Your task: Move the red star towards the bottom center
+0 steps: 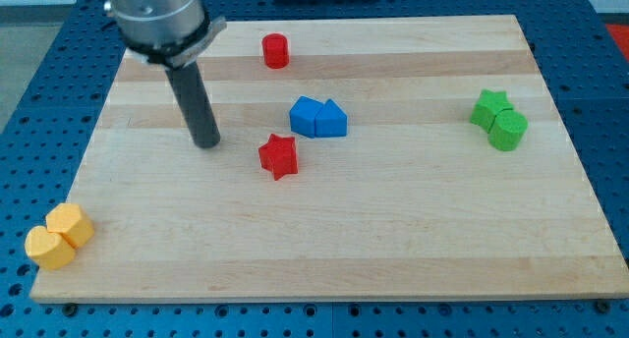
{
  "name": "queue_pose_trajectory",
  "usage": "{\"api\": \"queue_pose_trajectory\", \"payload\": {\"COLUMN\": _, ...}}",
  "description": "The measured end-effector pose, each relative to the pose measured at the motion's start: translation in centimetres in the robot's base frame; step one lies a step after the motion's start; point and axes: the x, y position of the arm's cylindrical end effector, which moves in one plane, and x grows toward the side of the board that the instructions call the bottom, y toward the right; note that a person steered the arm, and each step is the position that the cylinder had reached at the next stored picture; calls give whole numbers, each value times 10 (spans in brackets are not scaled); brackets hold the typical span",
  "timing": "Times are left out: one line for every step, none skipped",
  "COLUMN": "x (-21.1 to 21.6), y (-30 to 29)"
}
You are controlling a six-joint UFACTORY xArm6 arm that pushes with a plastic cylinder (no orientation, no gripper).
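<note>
The red star lies on the wooden board, left of the board's middle. My tip rests on the board to the star's left and slightly above it, about a block's width apart from it. The dark rod rises from the tip to the arm at the view's top left.
Two blue blocks sit touching just above and right of the star. A red cylinder stands near the top edge. A green star and green cylinder sit at the right. Two yellow blocks sit at the bottom left corner.
</note>
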Motion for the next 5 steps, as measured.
{"api": "queue_pose_trajectory", "payload": {"x": -6, "y": 34}}
{"api": "queue_pose_trajectory", "payload": {"x": 22, "y": 79}}
{"api": "queue_pose_trajectory", "payload": {"x": 74, "y": 99}}
{"api": "queue_pose_trajectory", "payload": {"x": 122, "y": 112}}
{"api": "queue_pose_trajectory", "payload": {"x": 124, "y": 115}}
